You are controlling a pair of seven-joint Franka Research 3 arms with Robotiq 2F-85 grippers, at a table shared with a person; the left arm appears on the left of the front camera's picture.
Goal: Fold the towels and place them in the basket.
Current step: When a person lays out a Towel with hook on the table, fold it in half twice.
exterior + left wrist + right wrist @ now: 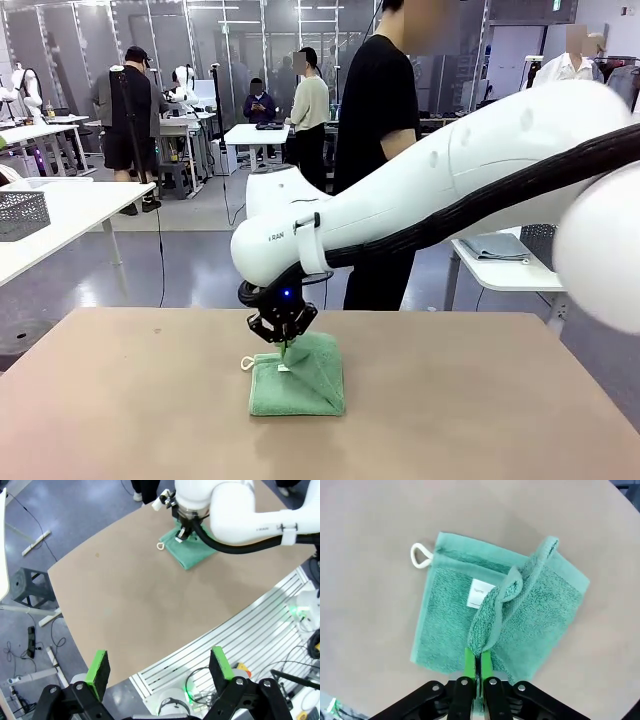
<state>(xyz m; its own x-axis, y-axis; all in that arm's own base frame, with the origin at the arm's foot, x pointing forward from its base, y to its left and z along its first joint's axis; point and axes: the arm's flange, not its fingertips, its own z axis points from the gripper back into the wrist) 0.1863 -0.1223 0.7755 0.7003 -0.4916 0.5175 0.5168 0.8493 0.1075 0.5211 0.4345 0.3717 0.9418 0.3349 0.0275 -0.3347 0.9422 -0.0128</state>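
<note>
Right now the mint-green towel [300, 380] lies folded on the tan counter [120, 400], a little toward the person's side of its middle. The right claw [284, 340] hangs directly above the towel, its arm reaching in from the right, and its jaws are pressed together on a raised fold of the cloth. In the right wrist view that pinched edge rises from the towel [530, 615] as a narrow ridge running up into the right claw [479, 667], while the rest of the cloth lies flat on the counter beneath it. A white label [479, 592] shows on the towel just beside the lifted ridge, and the small white loop [420, 556] sticks out from one corner onto the bare counter. The left claw [160, 666] is well apart from the towel [192, 557], high over the robot's edge of the counter, with its green pads [99, 668] spread wide and nothing between them. A person [378, 120] in a black shirt stands beyond the towel, at the counter's far side.
</note>
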